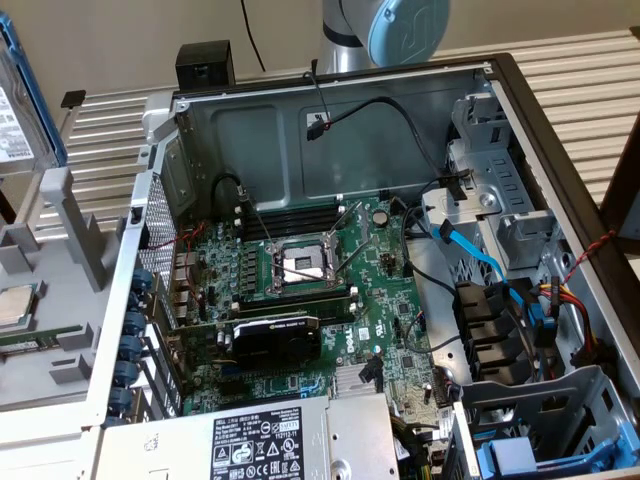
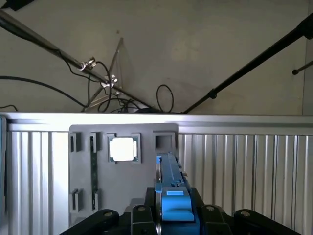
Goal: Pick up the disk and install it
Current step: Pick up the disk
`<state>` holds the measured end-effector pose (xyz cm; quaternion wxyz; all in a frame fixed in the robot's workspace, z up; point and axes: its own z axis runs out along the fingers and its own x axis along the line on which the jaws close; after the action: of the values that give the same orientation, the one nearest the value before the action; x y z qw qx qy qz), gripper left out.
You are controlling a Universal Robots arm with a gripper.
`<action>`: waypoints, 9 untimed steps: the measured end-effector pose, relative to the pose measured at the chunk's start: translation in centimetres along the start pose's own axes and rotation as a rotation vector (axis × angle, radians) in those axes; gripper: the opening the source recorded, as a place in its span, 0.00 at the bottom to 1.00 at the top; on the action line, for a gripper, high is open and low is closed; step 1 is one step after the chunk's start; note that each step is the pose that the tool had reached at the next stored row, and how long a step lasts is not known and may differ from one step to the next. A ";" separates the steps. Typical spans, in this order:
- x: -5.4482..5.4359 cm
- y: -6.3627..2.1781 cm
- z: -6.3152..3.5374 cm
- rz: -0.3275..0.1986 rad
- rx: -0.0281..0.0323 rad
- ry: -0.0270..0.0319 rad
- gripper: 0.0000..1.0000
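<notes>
The disk (image 1: 14, 100) shows at the exterior view's far left edge, a silver body with a white label and a blue rail, raised above the grey parts holder (image 1: 50, 270). In the wrist view the disk (image 2: 170, 181) is seen edge-on, its blue rail running away from the camera. My gripper (image 2: 171, 218) is shut on it, with black fingers (image 2: 139, 215) on either side of the blue rail. Beyond the disk lies the grey holder (image 2: 124, 166) on the slatted table.
The open computer case (image 1: 500, 75) fills the middle, with the motherboard (image 1: 300, 270), a grey power-supply box (image 1: 260, 440) at the front and drive bays (image 1: 520, 440) at the exterior view's right. A small square processor chip (image 1: 15, 305) (image 2: 122, 149) sits in the holder. The arm's base (image 1: 385, 25) stands behind the case.
</notes>
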<state>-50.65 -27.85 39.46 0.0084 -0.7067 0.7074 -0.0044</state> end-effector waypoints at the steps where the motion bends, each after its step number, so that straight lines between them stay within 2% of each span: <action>1: 0.0 -0.16 -0.27 0.000 0.0000 -0.0005 0.37; 6: 0.0 -1.21 -1.69 0.000 0.0000 -0.0033 0.37; 9: 0.0 -1.84 -2.97 0.000 0.0000 -0.0037 0.37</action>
<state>-48.87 -27.85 42.46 0.0097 -0.7067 0.7074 -0.0031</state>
